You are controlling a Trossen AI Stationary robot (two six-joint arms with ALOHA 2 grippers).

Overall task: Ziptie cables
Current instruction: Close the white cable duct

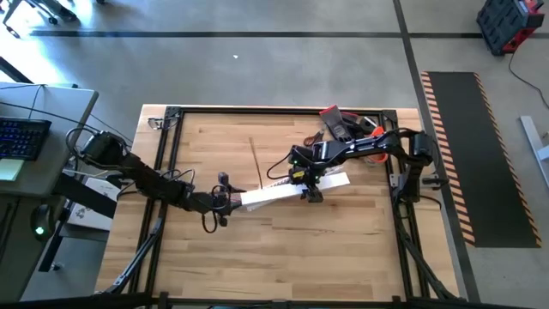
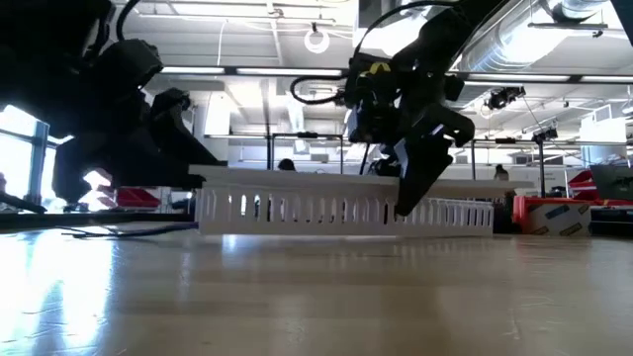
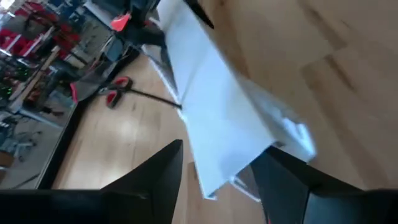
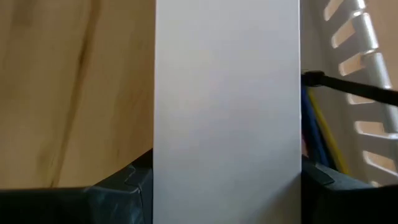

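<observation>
A white slotted channel (image 2: 346, 210) lies on the wooden table with a flat white strip (image 1: 292, 190) along it. The cables (image 4: 313, 134) show as thin blue and yellow wires between the strip and the channel's slotted wall (image 4: 367, 68), with a dark one (image 4: 354, 87) crossing above them. My right gripper (image 1: 309, 187) stands over the strip's middle, shut on it. My left gripper (image 3: 214, 186) is open at the strip's left end (image 3: 211, 168). That end reaches in between its fingers, and I cannot tell whether they touch it. My right gripper pinches the white strip by its two long edges (image 4: 158, 168), one finger on each, so the fingers lie across it. They come from above, slanting down. The strip slants above the channel, its left end raised.
Red and black tools (image 1: 339, 120) lie at the table's far right corner, and red-handled cutters (image 3: 115, 98) show beyond the channel. A thin dark rod (image 1: 256, 159) rests on the wood behind the channel. Black frame rails (image 1: 167, 154) border the table. Bare wood stretches toward the near edge.
</observation>
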